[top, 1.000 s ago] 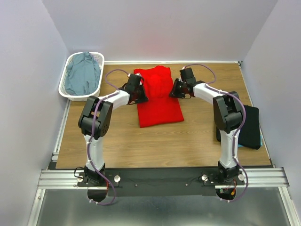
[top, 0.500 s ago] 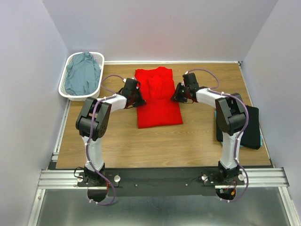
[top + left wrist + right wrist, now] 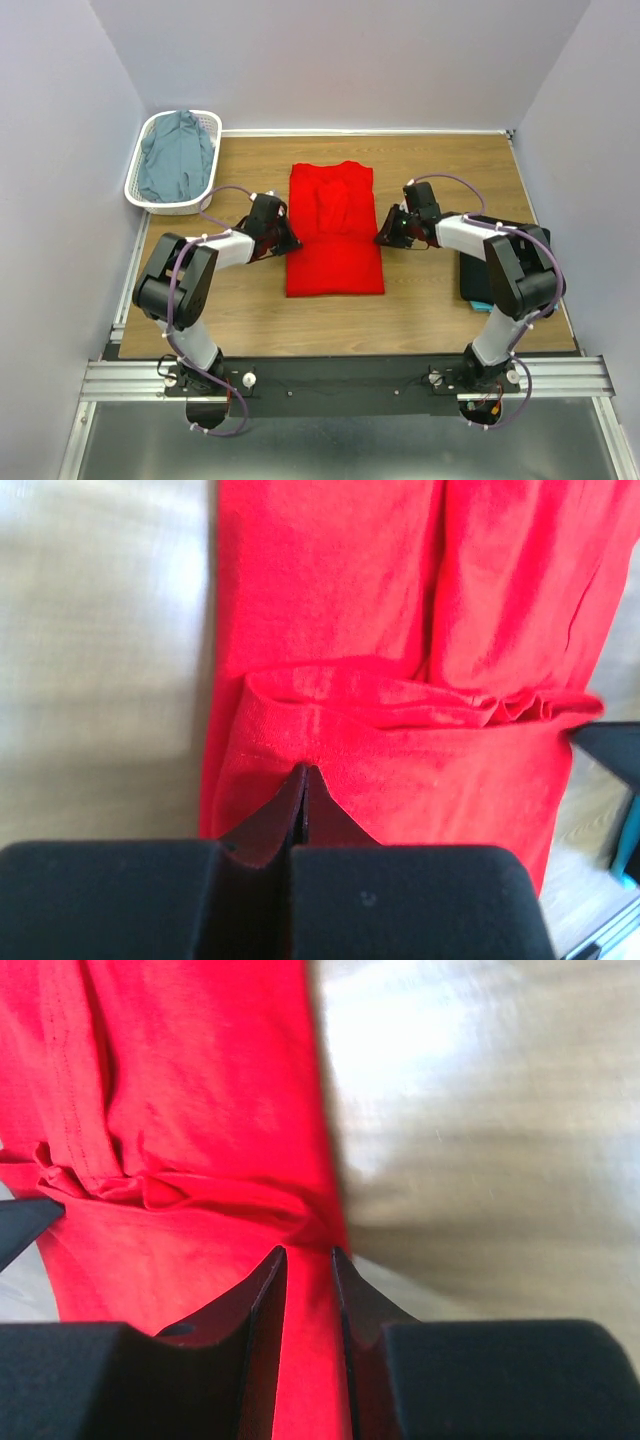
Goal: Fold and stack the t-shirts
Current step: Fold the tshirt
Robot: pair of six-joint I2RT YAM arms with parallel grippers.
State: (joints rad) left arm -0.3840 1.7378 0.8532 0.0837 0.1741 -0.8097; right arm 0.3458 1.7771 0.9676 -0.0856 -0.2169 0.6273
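The bright red t-shirt (image 3: 335,262) lies in the middle of the table as a long strip, with a bunched fold across its middle. My left gripper (image 3: 283,238) is shut on its left edge; in the left wrist view the fingers (image 3: 305,770) meet on the red cloth (image 3: 330,600). My right gripper (image 3: 386,236) grips its right edge, with red cloth (image 3: 190,1090) between the narrow-set fingers (image 3: 308,1252). The black t-shirt (image 3: 472,280) lies at the right under my right arm, with a teal one (image 3: 482,305) peeking out beneath. The grey-blue t-shirt (image 3: 178,160) fills the basket.
The white lattice basket (image 3: 150,205) stands at the back left corner. Walls close the table on the left, back and right. Bare wood shows on both sides of the red shirt and in front of it.
Both grippers have moved toward the near edge and lower, drawing the red t-shirt nearer with them. The basket and the black shirt have not moved.
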